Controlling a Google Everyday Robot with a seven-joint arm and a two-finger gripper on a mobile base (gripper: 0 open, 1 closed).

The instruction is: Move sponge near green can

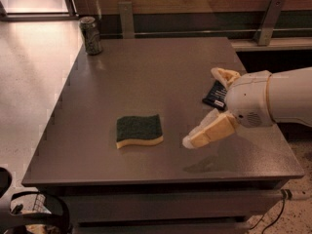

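The white arm (pixel 287 99) reaches in from the view's right edge, its gripper (pixel 201 107) hovering with fingers (pixel 212 132) spread apart.

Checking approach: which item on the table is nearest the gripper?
The dark packet, beside the open gripper on the right; sponge and can lie farther left.
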